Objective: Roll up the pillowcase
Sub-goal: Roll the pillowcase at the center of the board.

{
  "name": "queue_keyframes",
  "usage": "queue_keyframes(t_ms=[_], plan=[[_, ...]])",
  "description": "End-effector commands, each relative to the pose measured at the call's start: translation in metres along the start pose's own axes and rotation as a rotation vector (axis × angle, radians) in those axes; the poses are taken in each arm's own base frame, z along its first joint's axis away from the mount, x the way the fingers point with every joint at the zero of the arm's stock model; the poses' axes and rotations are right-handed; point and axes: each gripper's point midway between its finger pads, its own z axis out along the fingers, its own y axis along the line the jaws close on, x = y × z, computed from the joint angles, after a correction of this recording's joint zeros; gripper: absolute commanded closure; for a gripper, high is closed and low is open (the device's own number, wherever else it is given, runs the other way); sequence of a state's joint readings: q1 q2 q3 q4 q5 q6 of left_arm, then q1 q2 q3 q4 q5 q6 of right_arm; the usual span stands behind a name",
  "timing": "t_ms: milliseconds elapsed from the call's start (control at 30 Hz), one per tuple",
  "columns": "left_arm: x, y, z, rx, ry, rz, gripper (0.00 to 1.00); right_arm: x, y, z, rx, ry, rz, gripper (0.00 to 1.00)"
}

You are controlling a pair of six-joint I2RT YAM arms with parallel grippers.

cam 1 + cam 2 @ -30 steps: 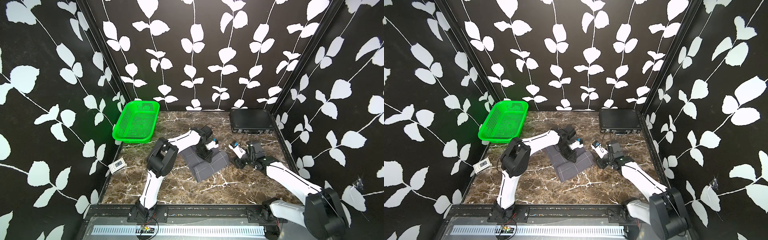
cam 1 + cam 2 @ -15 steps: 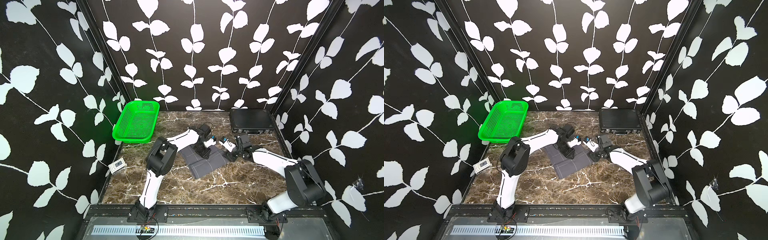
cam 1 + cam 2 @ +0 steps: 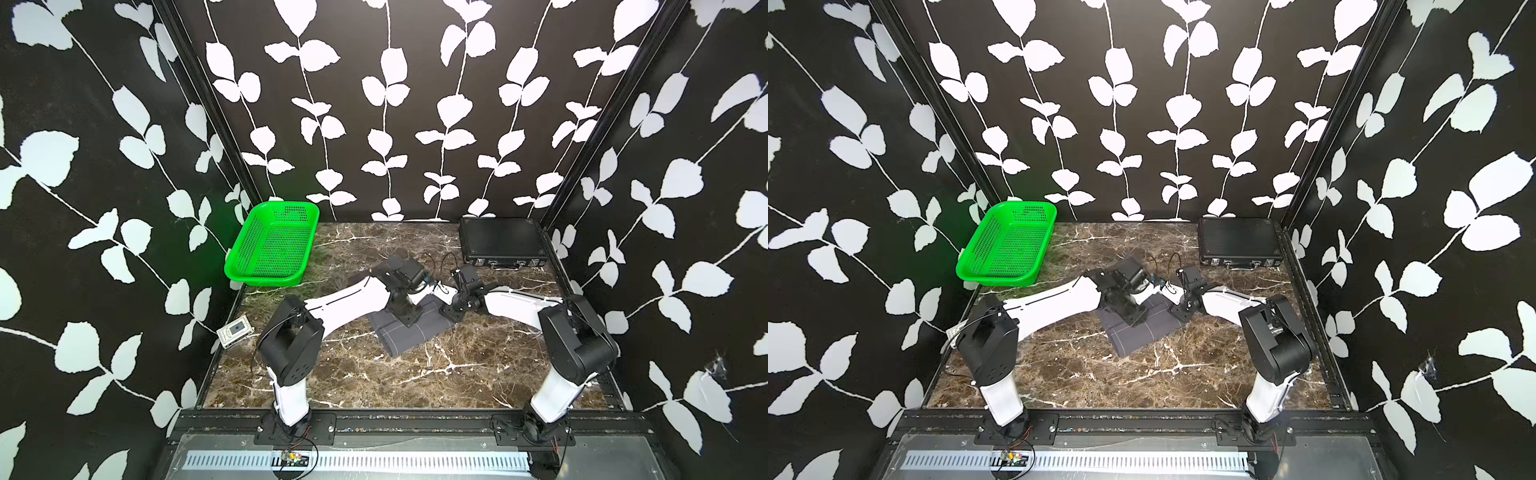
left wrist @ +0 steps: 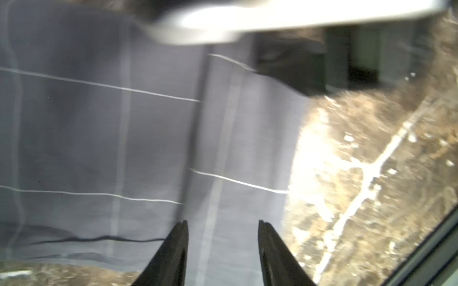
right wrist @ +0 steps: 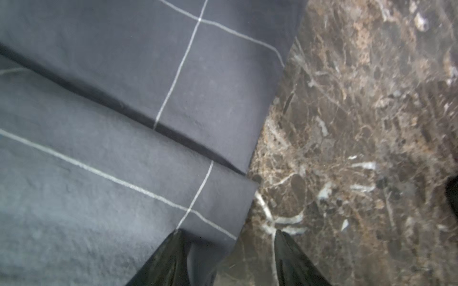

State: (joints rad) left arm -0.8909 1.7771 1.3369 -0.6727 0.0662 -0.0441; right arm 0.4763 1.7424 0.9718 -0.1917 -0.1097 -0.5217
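Brown marble table fills the floor of a booth with black, leaf-patterned walls. Since a second ago the right arm's elbow has shifted, but the right gripper still sits at the right edge of the pillowcase. The left gripper has stayed over the cloth, but its jaws have parted. The pillowcase, dark grey with thin white grid lines, lies mid-table, with a flat folded band along the edge by the grippers. Both arms reach low across the table, wrists bent so the grippers point down. In the left wrist view the left gripper is spread above the folded band; the blur hides whether it touches. The right gripper is also spread, straddling the cloth's corner, one finger over fabric and one over marble.
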Motion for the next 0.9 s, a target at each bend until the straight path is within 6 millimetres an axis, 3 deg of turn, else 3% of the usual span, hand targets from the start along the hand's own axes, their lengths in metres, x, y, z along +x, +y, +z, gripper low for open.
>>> queue_keyframes(t_ms=[0,100,400,700,867], plan=[[0.026,-0.003,0.017,-0.058,0.045,-0.044,0.53,0.006,0.0,0.003,0.008,0.052,-0.039,0.39],[0.047,0.002,0.032,-0.092,0.101,-0.044,0.53,0.011,-0.001,0.003,0.013,0.073,-0.05,0.39],[0.073,0.006,0.05,-0.076,0.134,-0.01,0.46,0.021,-0.005,-0.004,0.043,0.105,-0.06,0.37],[0.057,-0.004,0.013,-0.059,0.066,0.065,0.41,0.004,-0.012,-0.043,0.056,-0.038,0.023,0.35],[0.037,-0.018,-0.015,-0.096,0.013,0.154,0.4,0.015,-0.023,-0.071,0.101,-0.08,0.085,0.34]])
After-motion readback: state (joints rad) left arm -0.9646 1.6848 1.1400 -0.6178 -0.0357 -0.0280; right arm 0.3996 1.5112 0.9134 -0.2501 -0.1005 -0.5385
